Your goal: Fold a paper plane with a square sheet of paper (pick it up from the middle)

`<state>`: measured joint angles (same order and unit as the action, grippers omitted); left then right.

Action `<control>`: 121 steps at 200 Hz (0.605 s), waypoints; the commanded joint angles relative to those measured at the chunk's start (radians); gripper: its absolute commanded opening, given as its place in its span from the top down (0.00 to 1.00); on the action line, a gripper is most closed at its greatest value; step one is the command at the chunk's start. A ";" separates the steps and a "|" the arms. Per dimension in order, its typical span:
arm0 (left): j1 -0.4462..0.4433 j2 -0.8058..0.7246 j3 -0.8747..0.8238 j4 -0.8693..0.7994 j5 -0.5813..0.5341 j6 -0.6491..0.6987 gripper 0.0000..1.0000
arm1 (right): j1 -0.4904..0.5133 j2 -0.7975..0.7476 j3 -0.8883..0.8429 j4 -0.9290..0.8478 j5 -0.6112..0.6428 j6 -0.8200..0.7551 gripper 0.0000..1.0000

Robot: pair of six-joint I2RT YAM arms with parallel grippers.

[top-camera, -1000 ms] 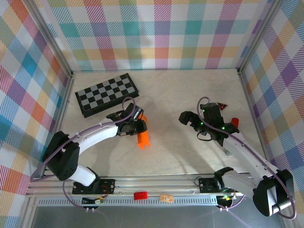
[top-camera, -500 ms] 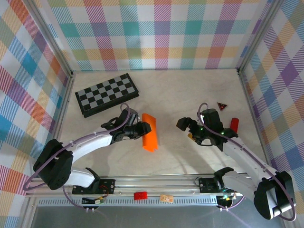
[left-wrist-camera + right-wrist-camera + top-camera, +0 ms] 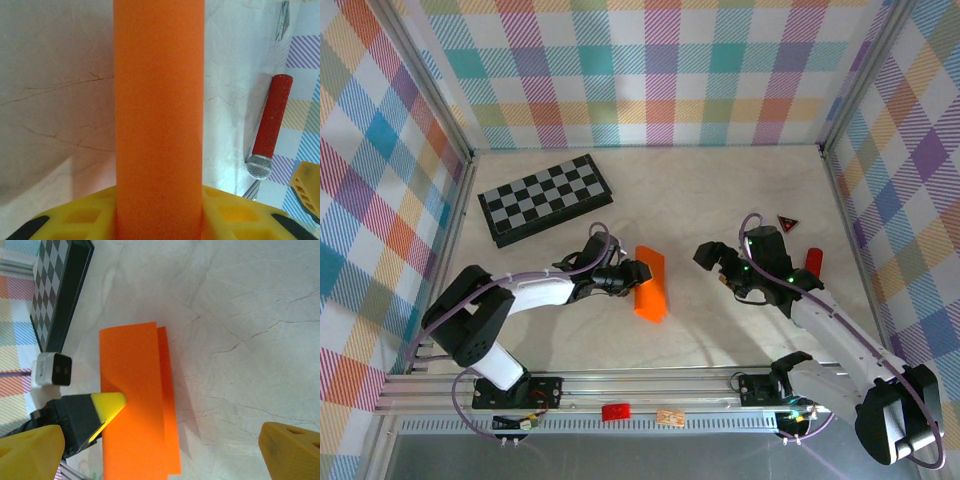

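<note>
Left pincer (image 3: 640, 273) carries the whole risk here, because its bite is on one long edge of the square sheet of paper (image 3: 652, 286), not across the middle. With so little paper between the fingers, the folded strip could swing, sag at its free end or slide out if the arm moves briskly. The two layers could also creep apart and spoil the crease; from the right wrist view they already lie slightly offset, one edge peeking past the other.

That left pincer is partly closed, its yellow fingers (image 3: 235, 215) pinching the paper from both faces. The strip runs straight away from them, and the shadow under it suggests it is held just off the tabletop (image 3: 720, 190).

Facing it from the far side of the strip, the right pincer (image 3: 718, 268) stands spread wide, holding and touching nothing. Its fingers sit near the paper but apart from it. If it closes in off-line, it could knock the strip out of the thin grip instead of catching it.

Farther out, the checkerboard (image 3: 545, 201) lies behind the left pincer, well clear. A red cylinder (image 3: 813, 261) and a dark red triangle (image 3: 787, 223) lie beyond the right pincer, out of the way.
</note>
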<state>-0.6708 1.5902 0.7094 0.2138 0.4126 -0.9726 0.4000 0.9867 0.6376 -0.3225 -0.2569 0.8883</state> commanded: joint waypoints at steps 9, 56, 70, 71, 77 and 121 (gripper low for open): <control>-0.015 0.035 0.019 0.067 0.050 -0.015 0.61 | 0.005 0.036 0.022 0.002 -0.043 -0.059 0.03; -0.019 0.085 0.026 0.078 0.043 -0.012 0.60 | 0.005 0.096 0.045 0.040 0.014 -0.051 0.11; -0.019 0.100 0.032 0.072 0.039 -0.012 0.60 | 0.005 0.095 0.015 0.121 -0.009 -0.027 0.11; -0.019 0.102 0.033 0.071 0.039 -0.012 0.60 | 0.005 0.095 0.015 0.121 -0.009 -0.027 0.11; -0.019 0.109 0.036 0.067 0.041 -0.011 0.60 | 0.005 0.096 0.002 0.154 -0.022 -0.021 0.11; -0.029 0.135 0.027 0.068 0.029 -0.011 0.60 | 0.005 0.129 -0.008 0.138 -0.097 -0.008 0.15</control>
<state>-0.6792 1.7081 0.7177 0.2691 0.4442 -0.9802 0.4000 1.0996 0.6426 -0.1936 -0.2947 0.8665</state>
